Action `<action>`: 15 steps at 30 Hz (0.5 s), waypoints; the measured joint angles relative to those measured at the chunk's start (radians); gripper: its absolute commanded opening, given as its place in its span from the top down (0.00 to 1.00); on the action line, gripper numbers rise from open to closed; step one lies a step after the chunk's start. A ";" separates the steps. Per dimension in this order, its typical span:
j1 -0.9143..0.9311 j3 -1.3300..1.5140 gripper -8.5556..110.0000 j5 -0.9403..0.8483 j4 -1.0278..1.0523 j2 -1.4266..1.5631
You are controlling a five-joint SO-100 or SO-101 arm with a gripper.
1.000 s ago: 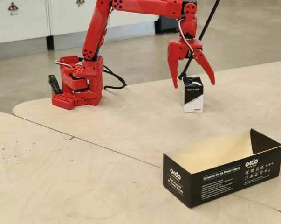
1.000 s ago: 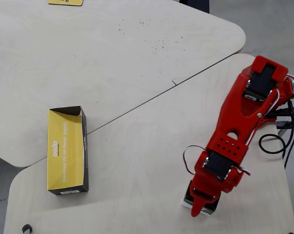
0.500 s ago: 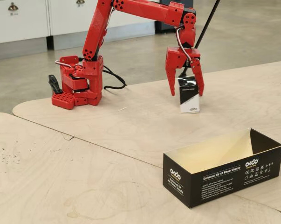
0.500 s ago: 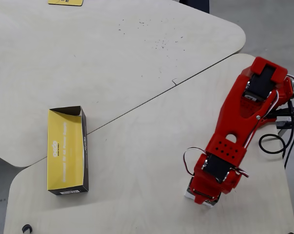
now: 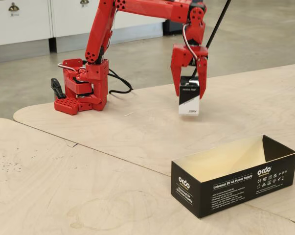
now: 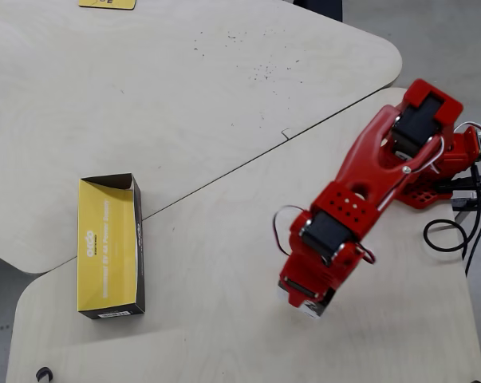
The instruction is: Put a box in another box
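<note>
Box (image 5: 189,102) | upright between end effector (image 5: 189,88) fingers | clamped shut on it | another box (image 5: 234,175) well apart

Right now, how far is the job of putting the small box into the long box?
Done: the gripper has closed its jaws on the small carton, which hangs upright above the table. Whether its base is fully clear of the wood is hard to tell.

In hand: the carrying.

Left: the long black box sits apart from the arm, open and empty, as the overhead view confirms. The carton must travel there and be released inside.
</note>
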 measured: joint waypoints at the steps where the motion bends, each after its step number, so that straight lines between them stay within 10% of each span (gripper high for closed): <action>1: 0.035 -0.052 0.79 -0.005 0.014 0.002; 15: 0.364 -0.344 0.79 0.110 -0.241 0.000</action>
